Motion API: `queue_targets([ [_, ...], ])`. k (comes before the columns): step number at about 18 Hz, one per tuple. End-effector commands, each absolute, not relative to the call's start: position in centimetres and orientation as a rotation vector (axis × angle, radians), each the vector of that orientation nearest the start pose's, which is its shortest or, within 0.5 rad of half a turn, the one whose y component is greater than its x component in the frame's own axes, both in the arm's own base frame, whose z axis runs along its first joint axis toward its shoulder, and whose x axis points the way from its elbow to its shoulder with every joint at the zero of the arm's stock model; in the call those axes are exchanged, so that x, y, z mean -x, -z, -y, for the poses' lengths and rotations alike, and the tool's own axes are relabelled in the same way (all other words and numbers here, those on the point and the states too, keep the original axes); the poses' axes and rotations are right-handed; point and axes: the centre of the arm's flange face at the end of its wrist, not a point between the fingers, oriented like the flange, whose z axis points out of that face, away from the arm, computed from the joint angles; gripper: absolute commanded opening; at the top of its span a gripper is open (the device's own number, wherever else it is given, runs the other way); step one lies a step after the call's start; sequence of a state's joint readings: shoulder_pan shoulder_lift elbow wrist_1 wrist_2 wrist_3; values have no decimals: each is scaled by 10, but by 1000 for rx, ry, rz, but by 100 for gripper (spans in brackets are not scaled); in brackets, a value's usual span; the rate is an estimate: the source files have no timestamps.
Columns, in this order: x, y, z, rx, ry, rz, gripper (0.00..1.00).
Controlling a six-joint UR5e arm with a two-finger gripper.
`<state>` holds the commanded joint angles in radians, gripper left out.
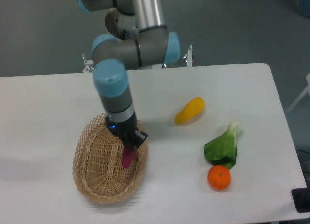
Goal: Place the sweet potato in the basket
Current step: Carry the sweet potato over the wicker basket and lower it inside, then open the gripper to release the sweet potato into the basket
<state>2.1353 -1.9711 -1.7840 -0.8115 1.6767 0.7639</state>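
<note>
**Purple tuber held above the wicker basket**

On the white tabletop (pixel 58 103) sits the oval tan woven wicker basket (pixel 92 178). The grey-and-blue robot arm's gripper (pixel 130 142) is above it, grasping the slim magenta-purple sweet potato (pixel 127 157), which hangs upright over the basket's floor. To the right lie a leafy green vegetable (pixel 224 147), a plump yellow oblong vegetable (pixel 190 111) and a round orange fruit (pixel 219 178).
</note>
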Motion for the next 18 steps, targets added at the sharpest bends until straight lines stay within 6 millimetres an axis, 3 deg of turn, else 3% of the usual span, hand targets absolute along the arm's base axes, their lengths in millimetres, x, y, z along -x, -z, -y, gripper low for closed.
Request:
queue_targets([
  [4,204,-220,-581,3086,-241,-352,15],
  [8,197,-218,-584,3087,-234,-377,16],
  [12,192,-218,-586,3084,-235,-390,26],
  [13,192,-219,-586,3083,-238,-388,38],
  [15,194,-228,-590,3065,-257,-381,84],
  [16,196,-234,-592,3055,-269,-381,97],
  [18,197,-246,-594,3038,-289,-372,100],
])
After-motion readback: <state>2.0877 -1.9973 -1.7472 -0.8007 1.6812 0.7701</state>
